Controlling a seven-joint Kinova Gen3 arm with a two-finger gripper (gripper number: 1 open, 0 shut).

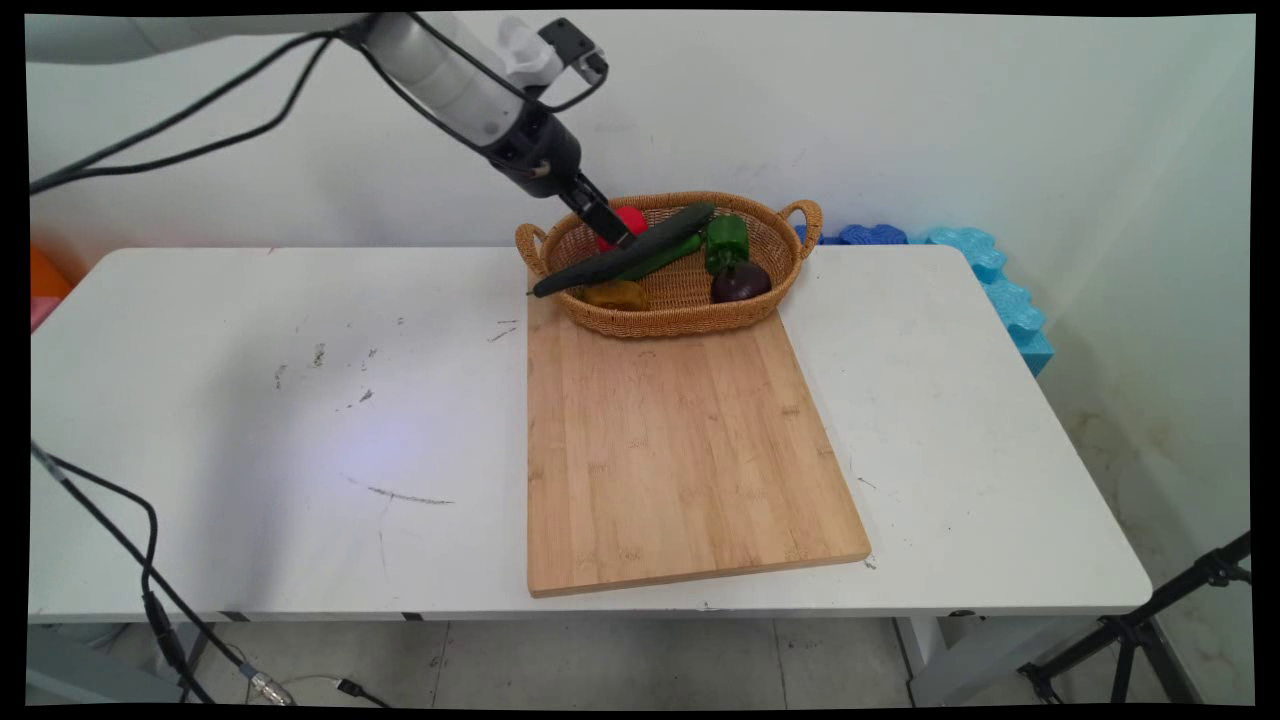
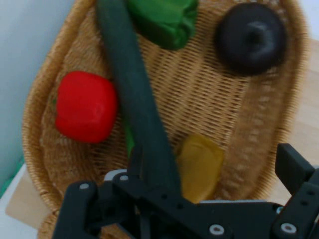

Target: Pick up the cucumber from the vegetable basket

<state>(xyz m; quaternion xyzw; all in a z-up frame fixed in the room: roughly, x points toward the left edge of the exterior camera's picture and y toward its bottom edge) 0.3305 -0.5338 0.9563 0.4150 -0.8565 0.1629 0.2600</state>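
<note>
My gripper (image 1: pixel 612 232) is coming down above the left part of a wicker basket (image 1: pixel 680 325) and is open at a long dark green cucumber (image 1: pixel 670 235). The cucumber is tilted, its left end poking out past the basket's rim. In the hand view the cucumber (image 2: pixel 127 74) runs from the top edge down into my gripper (image 2: pixel 162 174). A red pepper (image 2: pixel 84 107) lies to its left. A yellow piece (image 2: pixel 199 167) sits to its right. A lighter green vegetable (image 1: pixel 665 258) lies under the cucumber.
A green pepper (image 1: pixel 727 240) and a dark purple round vegetable (image 1: pixel 740 282) sit in the basket's right part. A wooden cutting board (image 1: pixel 680 450) lies in front of the basket. Blue foam pieces (image 1: pixel 990 270) line the table's far right edge.
</note>
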